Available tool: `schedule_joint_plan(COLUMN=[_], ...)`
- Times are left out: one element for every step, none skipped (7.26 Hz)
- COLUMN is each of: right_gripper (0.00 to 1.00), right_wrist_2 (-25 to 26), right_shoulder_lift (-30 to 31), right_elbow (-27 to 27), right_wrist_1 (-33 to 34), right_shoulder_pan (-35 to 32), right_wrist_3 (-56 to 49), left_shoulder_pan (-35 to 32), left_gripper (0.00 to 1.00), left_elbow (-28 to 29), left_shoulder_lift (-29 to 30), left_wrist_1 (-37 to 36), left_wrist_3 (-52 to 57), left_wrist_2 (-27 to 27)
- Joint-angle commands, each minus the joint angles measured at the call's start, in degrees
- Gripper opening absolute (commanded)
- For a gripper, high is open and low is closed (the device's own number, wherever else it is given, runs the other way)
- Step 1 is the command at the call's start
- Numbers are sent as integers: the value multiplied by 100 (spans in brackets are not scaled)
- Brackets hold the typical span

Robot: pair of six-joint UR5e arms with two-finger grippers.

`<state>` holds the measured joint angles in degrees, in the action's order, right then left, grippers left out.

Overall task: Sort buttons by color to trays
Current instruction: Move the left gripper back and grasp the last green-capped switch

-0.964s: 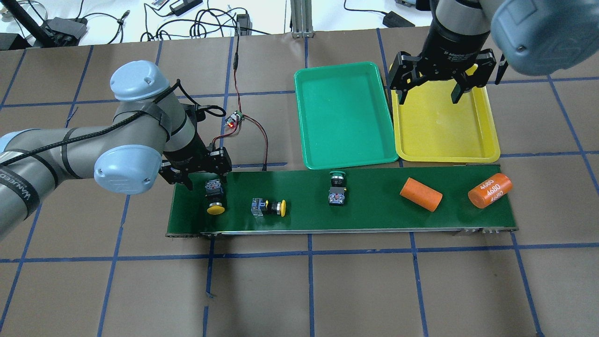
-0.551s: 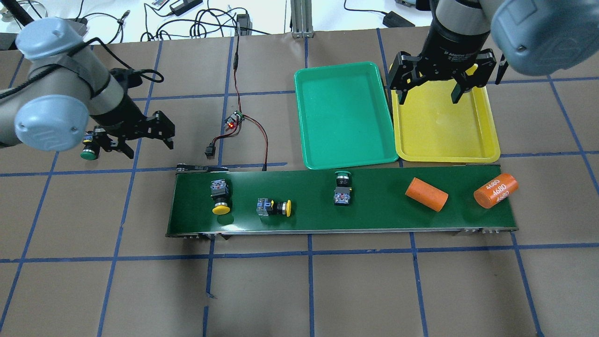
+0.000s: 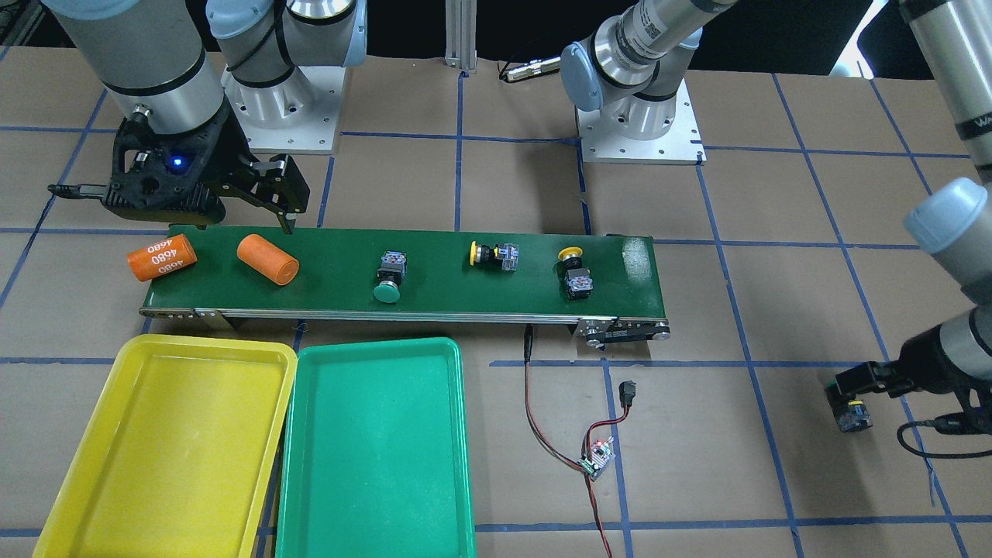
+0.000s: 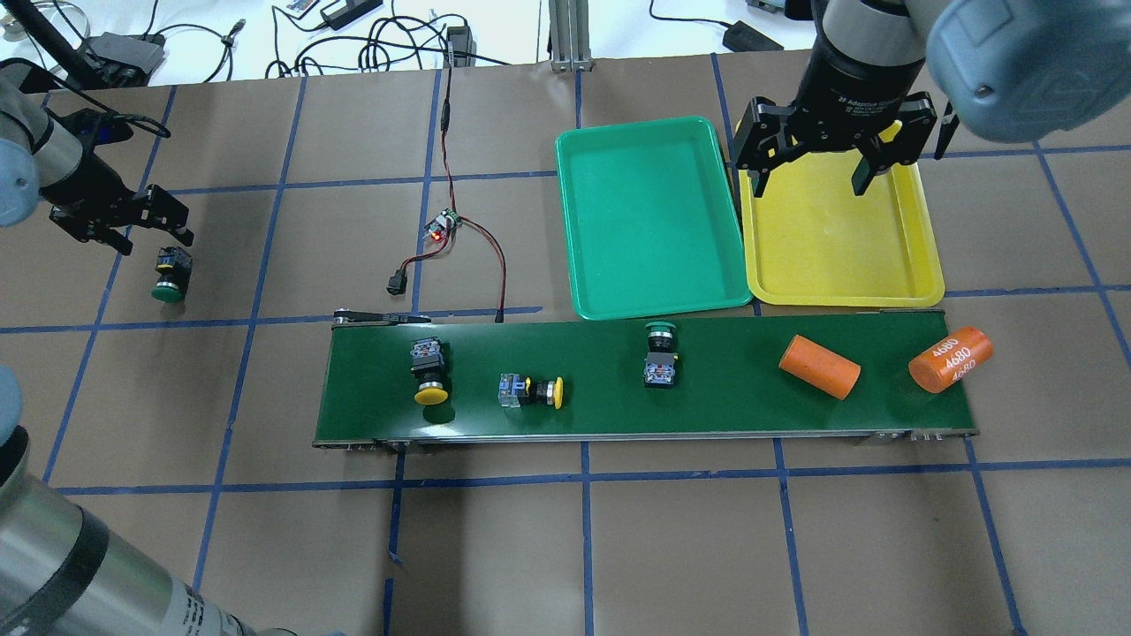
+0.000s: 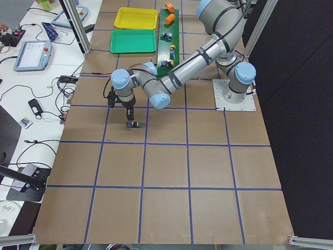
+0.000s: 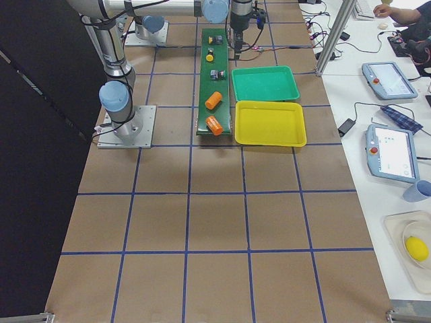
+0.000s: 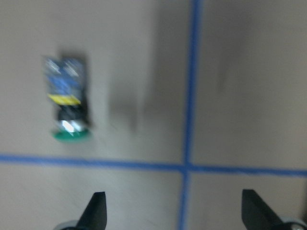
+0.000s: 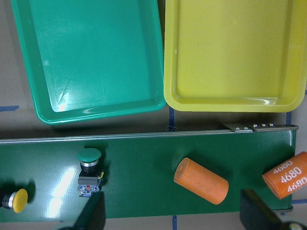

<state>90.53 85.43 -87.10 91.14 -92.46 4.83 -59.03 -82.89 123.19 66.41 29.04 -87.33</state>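
Green button (image 4: pixel 168 275) on table (image 4: pixel 530 548), just beside left gripper (image 4: pixel 155 245) — jaws wide, empty

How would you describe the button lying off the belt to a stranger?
Find the dark-green conveyor belt, then look beyond its end farthest from the yellow tray, onto the brown table paper. A push button lies there on its side, near the left gripper. It is the only button off the belt, and its cap is green.
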Motion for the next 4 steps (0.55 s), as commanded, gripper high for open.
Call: schedule_joint_plan(right_gripper=[100, 100, 100, 100], right_wrist_2=[0, 0, 0, -17], right_shoulder_lift=[0, 0, 0, 0], right_elbow=[0, 0, 0, -8], right_wrist_1=[-9, -9, -17, -17], right_shoulder_pan=[0, 0, 0, -9], right_wrist_3=[0, 0, 0, 52], left_shoulder_pan=[41, 41, 41, 41], left_gripper=[100, 100, 100, 96], left_elbow=[572, 372, -30, -452], left_shoulder_lift=[635, 627, 575, 488], left_wrist_1=[-58, -58, -189, -660], left_wrist_3=[322, 304, 269, 330], left_wrist_2=[-4, 14, 23, -3])
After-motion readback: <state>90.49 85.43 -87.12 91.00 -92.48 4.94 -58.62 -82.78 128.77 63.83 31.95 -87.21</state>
